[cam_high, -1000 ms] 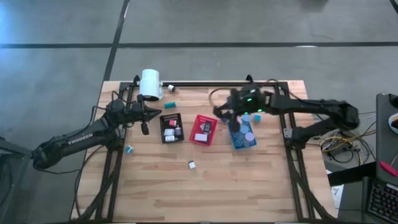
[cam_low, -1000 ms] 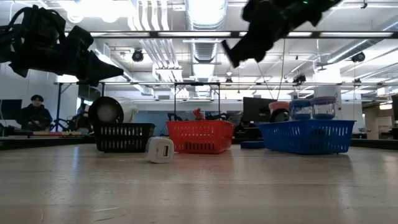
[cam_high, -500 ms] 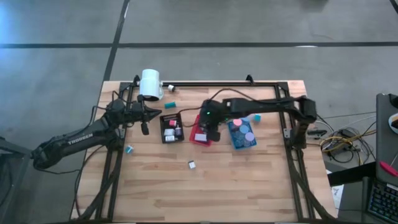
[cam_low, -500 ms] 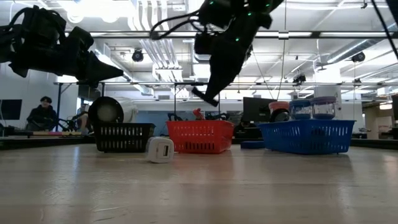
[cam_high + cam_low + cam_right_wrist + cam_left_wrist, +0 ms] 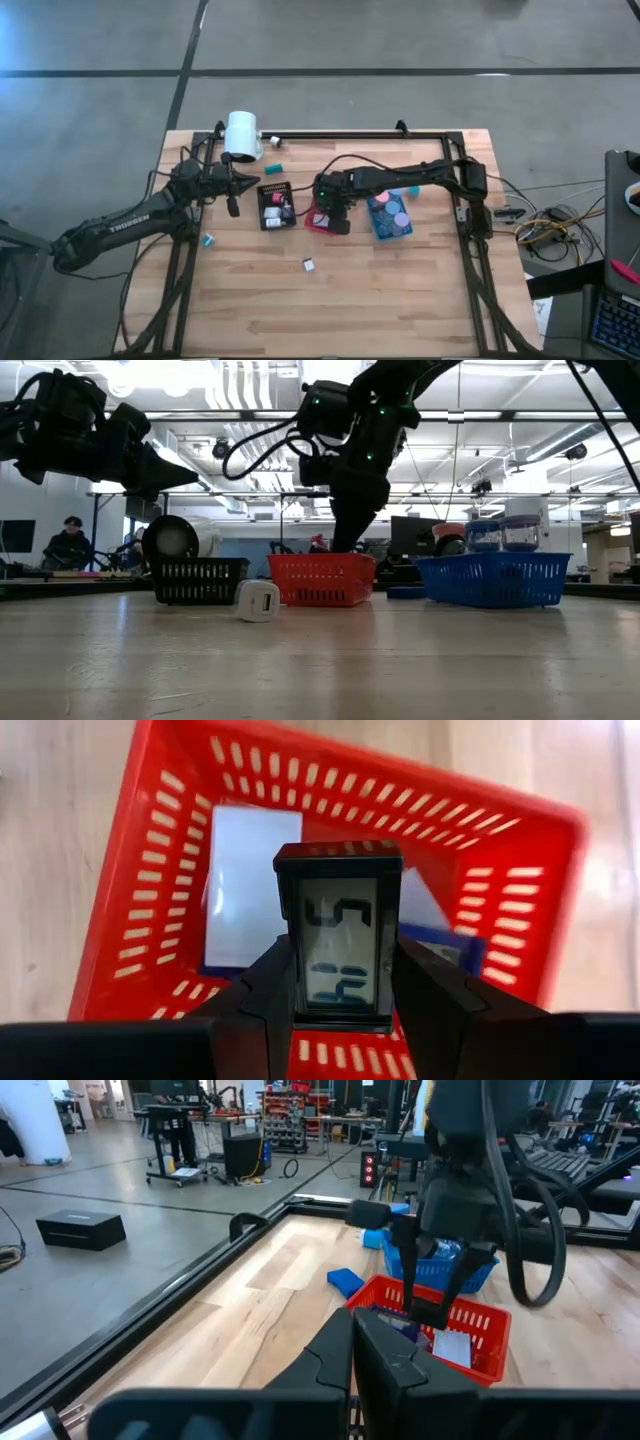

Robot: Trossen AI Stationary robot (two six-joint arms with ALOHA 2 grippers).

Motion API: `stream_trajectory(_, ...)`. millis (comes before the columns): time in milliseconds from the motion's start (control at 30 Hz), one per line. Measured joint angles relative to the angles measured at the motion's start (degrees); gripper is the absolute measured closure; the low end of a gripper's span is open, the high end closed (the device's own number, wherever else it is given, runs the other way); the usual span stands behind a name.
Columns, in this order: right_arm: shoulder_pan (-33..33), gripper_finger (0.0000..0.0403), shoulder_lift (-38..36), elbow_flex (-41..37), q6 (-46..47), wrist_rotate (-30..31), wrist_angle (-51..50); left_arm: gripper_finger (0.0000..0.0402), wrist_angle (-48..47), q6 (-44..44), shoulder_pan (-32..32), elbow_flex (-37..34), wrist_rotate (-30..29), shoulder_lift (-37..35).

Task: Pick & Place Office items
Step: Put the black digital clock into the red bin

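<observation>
Swinging from the blue tray [image 5: 392,219], the right hand [image 5: 340,982] now hangs over the red tray [image 5: 180,840]; only its wrist view reveals the black display block [image 5: 338,935] between the part-open fingers, above white cards [image 5: 250,870]. Left hand [image 5: 234,190] waits closed at nine o'clock.

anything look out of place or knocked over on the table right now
A few items lie loose on the wood outside the trays: a white block toward the front, a teal bit near the left arm, teal pieces by the white cylinder, which lies on its side. The red tray sits askew.
</observation>
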Motion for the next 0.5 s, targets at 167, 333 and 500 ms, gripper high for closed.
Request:
stream_trajectory(167,0.17,0.0275,0.87,-0.1,0.68,0.0,-0.03,0.0383,-0.24,-0.2,0.0,0.0,0.02,0.0)
stream_trajectory(333,0.26,0.0275,0.78,-0.14,0.76,0.0,0.22,0.0383,-0.26,-0.2,0.0,0.0,0.04,0.0)
stream_trajectory(500,0.24,0.0275,0.76,-0.18,0.79,-0.22,0.28,0.0383,-0.25,-0.2,0.0,0.0,0.04,0.0)
